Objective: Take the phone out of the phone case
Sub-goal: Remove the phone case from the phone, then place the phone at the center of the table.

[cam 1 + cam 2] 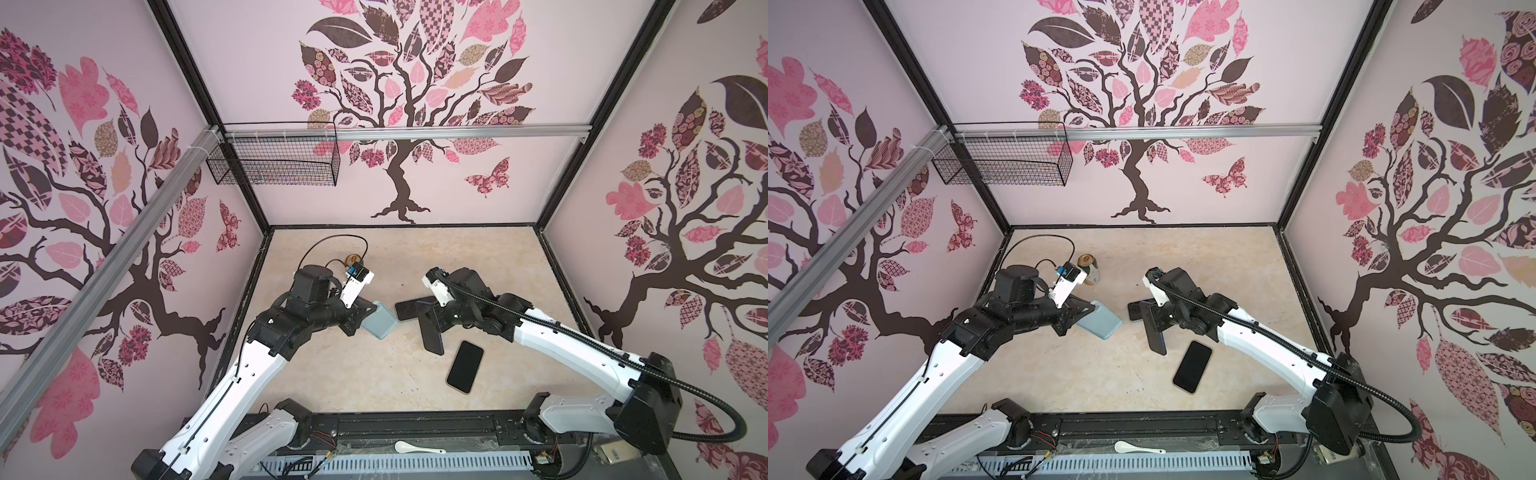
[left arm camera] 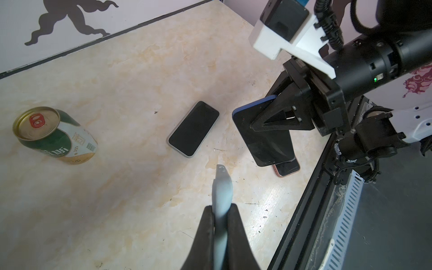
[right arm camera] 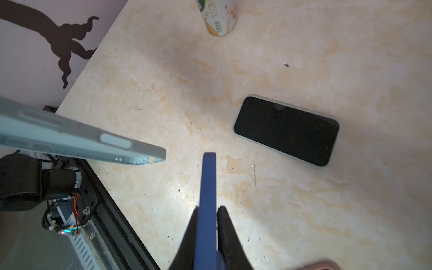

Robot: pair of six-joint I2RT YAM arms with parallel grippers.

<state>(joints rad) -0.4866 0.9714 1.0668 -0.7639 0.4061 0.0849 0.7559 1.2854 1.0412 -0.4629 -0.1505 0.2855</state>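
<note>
In both top views, the left hand (image 1: 374,308) clamps a pale blue matte phone case (image 1: 380,326), apart from the dark blue rectangular phone (image 1: 432,341) pinched in the right hand (image 1: 428,319). Left wrist view: the case edge-on between its fingers (image 2: 205,233). Right wrist view: the phone likewise.

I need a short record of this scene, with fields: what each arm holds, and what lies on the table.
left gripper: jaws closed on the pale blue case
right gripper: jaws closed on the blue phone, which is tilted
case and phone: apart, not touching
lying on table: phone with grey rim, screen up; phone with pink rim, screen up
also on table: can
</note>
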